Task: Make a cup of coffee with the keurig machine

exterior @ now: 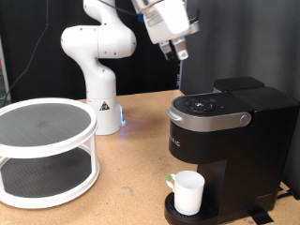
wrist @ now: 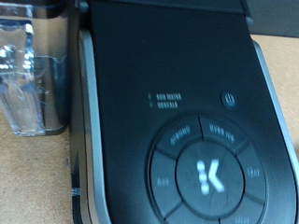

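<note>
Light wooden tabletop (exterior: 141,159) up front, with a white two-tier round rack (exterior: 45,150) at the exterior view's left. The small white cylindrical mug (exterior: 188,192) stands upright on the round drip base of the boxy black Keurig coffee maker (exterior: 225,141), lid down. High above hovers the white two-finger gripper (exterior: 176,50), fingers pointing down, spread apart, holding nothing. Dark curtain behind.

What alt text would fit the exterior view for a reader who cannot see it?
The gripper hangs in the air above the closed keurig machine, holding nothing. The cup stands on the machine's drip base, and a white two-tier round rack sits at the exterior view's left.
</note>
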